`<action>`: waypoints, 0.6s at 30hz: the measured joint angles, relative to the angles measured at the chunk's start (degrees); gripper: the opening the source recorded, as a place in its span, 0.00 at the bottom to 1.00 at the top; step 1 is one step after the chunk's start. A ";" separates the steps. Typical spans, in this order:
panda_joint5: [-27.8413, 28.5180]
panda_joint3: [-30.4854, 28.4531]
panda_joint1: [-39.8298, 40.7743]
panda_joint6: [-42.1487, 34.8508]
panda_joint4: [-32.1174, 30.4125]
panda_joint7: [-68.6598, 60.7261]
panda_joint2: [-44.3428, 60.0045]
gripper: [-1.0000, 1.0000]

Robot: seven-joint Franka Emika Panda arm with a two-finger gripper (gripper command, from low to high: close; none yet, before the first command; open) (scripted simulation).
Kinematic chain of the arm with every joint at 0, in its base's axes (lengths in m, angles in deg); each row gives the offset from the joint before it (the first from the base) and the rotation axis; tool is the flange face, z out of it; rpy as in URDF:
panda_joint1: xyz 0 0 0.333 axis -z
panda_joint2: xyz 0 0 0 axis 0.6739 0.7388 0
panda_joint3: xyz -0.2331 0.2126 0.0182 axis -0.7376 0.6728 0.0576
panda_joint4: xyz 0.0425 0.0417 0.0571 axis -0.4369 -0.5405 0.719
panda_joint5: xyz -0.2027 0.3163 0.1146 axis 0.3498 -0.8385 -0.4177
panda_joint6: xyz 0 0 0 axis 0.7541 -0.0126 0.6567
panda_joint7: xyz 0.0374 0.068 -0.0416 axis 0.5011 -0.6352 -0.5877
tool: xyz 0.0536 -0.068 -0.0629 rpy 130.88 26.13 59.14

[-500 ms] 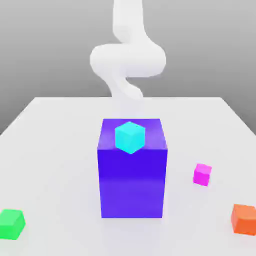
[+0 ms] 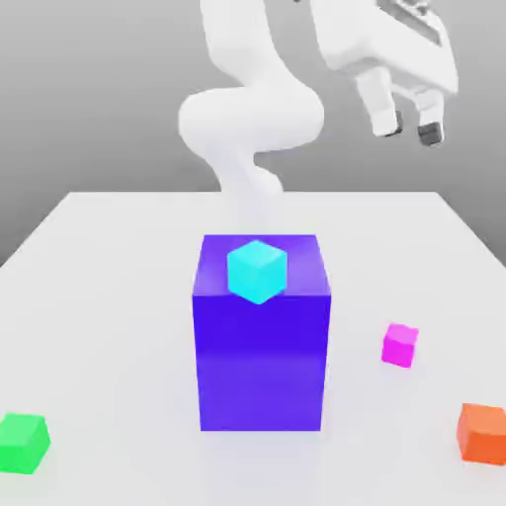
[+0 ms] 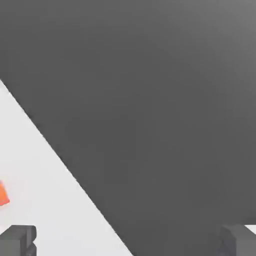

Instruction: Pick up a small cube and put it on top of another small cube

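1. Your gripper (image 2: 409,128) hung high over the exterior view's right, its fingers spread with nothing between them, presumably to leave room for a cube on the way down.
2. Your magenta cube (image 2: 399,346) sat on the white table (image 2: 119,296), to the exterior view's right of the blue-violet block (image 2: 262,361) and well apart from it. That left you, I judged, free room for a grasp from above.
3. The hand was tilted, and its camera took in the table's edge and a corner of the orange cube (image 2: 482,435); you likely needed to level and re-aim it before descending.
4. The cyan cube (image 2: 257,272) appeared perched near the block's front top edge, turned corner-forward. If you meant it as the base, that height called for a high lift and a gentle release, lest it be nudged off.
5. The green cube (image 2: 22,443) lay far off on the exterior view's left, out of your way.
6. You had plain, flat-faced cubes, a smooth block with a faint sheen, a matte-looking tabletop, and a rounded white arm (image 2: 247,119) ending in dark fingertips.
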 joint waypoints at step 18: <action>-0.52 -1.43 -21.76 14.74 -16.00 -46.00 18.28 0.50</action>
